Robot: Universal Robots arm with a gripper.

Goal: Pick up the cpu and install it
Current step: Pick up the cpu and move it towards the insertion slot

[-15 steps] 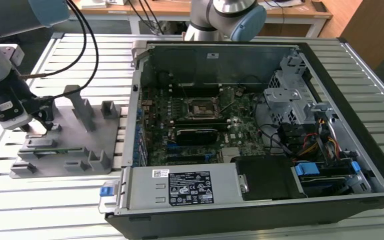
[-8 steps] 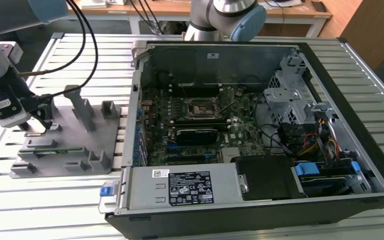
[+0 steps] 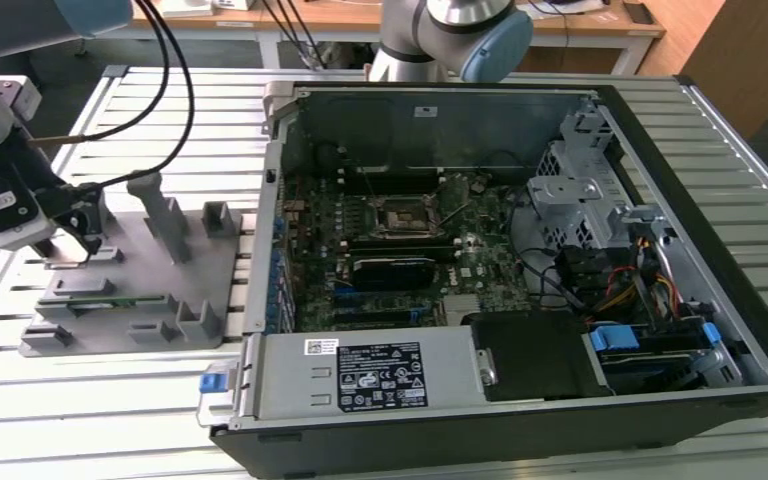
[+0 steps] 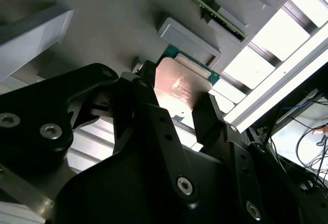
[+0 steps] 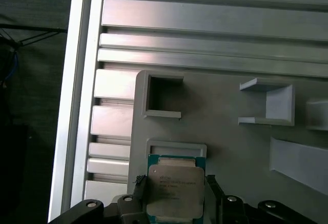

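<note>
The cpu [image 5: 174, 193], a flat square chip with a silvery top and a green rim, lies low over the grey holder plate [image 5: 230, 147], beside a small rectangular frame [image 5: 177, 148]. My gripper [image 5: 175, 190] straddles it, one black finger against each side edge. The second wrist view shows the cpu [image 4: 179, 88] pinched between the black fingers [image 4: 205, 116] of the gripper [image 4: 179, 101]. In the exterior view the gripper [image 3: 71, 248] is at the far left, down at the holder plate [image 3: 157, 280]. The open socket [image 3: 398, 215] sits on the motherboard inside the computer case [image 3: 518, 260].
A long green memory stick [image 3: 104, 298] lies in a slot on the holder plate, and grey upright posts [image 3: 168, 215] stand beside the gripper. Black cables [image 3: 177, 90] hang from the arm. The slatted metal table [image 3: 171, 110] ends just left of the plate.
</note>
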